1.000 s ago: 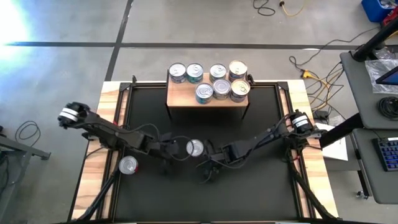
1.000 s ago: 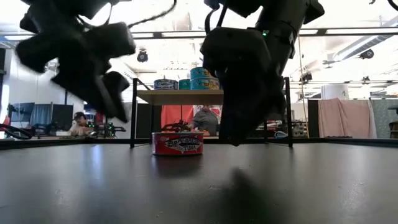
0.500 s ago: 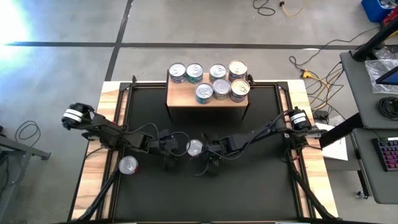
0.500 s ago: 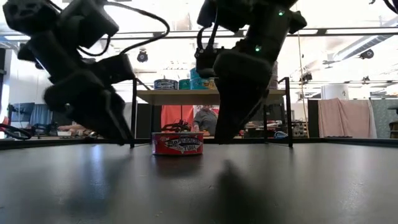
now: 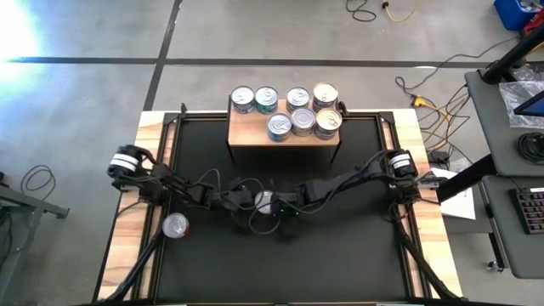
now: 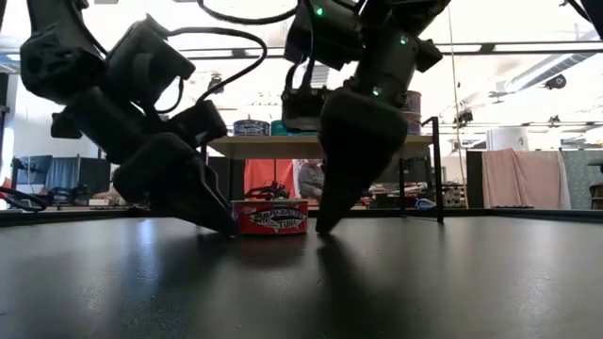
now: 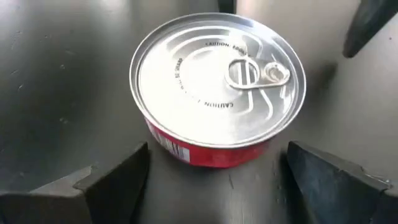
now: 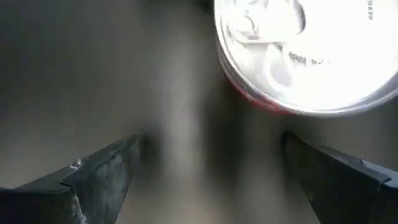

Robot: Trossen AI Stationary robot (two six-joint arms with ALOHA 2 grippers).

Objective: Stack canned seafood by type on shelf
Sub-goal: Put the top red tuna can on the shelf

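Observation:
A red-labelled tin [image 5: 266, 201] [image 7: 217, 87] with a silver pull-ring top stands on its base on the black mat, mid-table. My left gripper [image 5: 248, 206] [image 7: 217, 186] is low at the tin's left side, open, with a finger short of the tin on either side. My right gripper [image 5: 284, 208] [image 8: 217, 180] slants down at the tin's right side [image 8: 311, 56], open, its fingertips by the mat [image 6: 325, 226]. Several tins [image 5: 289, 110] stand on the wood-topped shelf [image 5: 255, 134] at the far edge. Another tin [image 5: 175, 225] stands at the near left.
The shelf's black legs [image 6: 201, 169] rise behind the tin in the low view. Wooden edges [image 5: 136, 212] border the mat on both sides. Bare mat [image 5: 340, 255] lies toward the near edge. A person [image 6: 306, 179] shows in the room beyond the shelf.
My left gripper has sunk toward the mat and closed in on the red tin from the left. My right gripper has moved toward the table's left, up to the tin's right side, and has rolled about its own line. The tin has stayed put.

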